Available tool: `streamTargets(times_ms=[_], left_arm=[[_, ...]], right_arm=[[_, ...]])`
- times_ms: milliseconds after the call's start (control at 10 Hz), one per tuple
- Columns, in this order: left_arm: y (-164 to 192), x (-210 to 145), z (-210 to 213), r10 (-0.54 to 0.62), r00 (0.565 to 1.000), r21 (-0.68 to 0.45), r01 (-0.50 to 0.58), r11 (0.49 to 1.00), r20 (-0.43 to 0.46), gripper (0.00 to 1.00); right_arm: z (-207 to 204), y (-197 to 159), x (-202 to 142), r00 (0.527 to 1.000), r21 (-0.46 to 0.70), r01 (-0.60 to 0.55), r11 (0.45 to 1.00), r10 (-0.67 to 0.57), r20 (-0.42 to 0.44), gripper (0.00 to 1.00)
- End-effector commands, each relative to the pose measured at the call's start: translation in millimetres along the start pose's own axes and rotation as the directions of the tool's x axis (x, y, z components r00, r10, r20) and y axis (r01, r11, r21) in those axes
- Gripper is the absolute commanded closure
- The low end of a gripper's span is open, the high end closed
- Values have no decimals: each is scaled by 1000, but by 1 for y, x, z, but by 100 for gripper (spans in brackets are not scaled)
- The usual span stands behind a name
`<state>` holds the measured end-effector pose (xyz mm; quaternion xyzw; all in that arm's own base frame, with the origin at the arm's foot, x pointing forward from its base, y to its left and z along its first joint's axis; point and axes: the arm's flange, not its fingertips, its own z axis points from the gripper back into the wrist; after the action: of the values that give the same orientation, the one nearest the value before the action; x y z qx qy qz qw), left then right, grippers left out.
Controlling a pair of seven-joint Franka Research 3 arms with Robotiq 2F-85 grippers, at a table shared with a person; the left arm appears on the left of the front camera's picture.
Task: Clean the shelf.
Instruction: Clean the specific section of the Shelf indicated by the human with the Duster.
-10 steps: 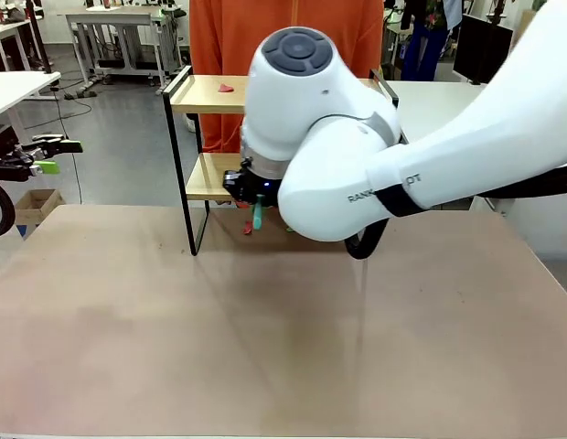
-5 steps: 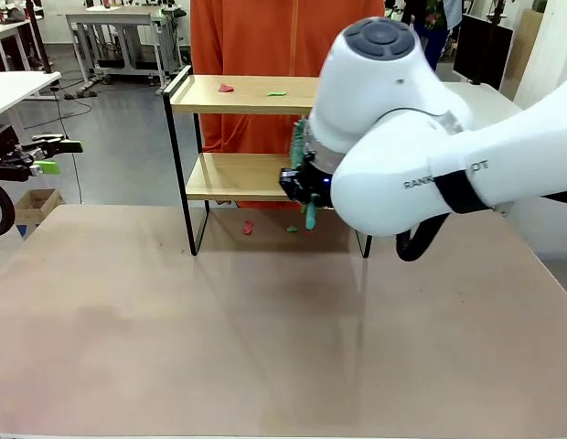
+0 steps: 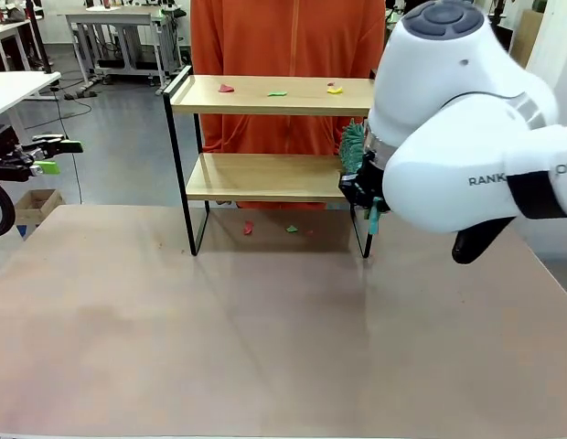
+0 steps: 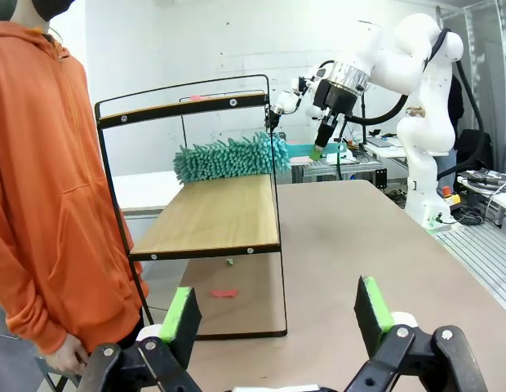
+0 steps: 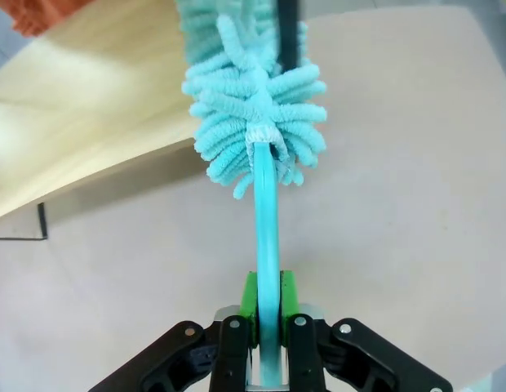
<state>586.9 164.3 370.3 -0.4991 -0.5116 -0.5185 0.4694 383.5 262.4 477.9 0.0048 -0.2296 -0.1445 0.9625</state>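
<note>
While right fingers [image 5: 233, 347] clamp the duster [image 5: 253, 98], the left wrist view — left fingers [image 4: 181, 314] apart — shows it on the shelf [image 4: 208, 216].

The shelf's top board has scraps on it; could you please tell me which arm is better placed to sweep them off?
Right. The right fingers are shut on the teal duster, its head over the shelf's lower board. The left fingers stand open, empty and far off.
</note>
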Motion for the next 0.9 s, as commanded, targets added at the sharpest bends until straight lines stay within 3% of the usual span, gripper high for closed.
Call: streamTargets(times_ms=[0,100,200,500,800], left_arm=[[-1,3,0,-10,1000,-2,10,1000,-1,0],[-1,3,0,-10,1000,-2,10,1000,-1,0],[-1,3,0,-10,1000,-2,10,1000,-1,0],[-1,3,0,-10,1000,-2,10,1000,-1,0],[-1,3,0,-10,1000,-2,10,1000,-1,0]], right_arm=[[24,-7,-10,998,-36,-21,999,23,65,87],[35,4,-16,991,41,-61,997,56,118,87],[13,-1,-4,1000,-6,-9,1000,10,25,87],[26,6,-12,998,4,-28,1000,28,52,87],[44,-12,-17,980,161,-187,969,173,95,87]])
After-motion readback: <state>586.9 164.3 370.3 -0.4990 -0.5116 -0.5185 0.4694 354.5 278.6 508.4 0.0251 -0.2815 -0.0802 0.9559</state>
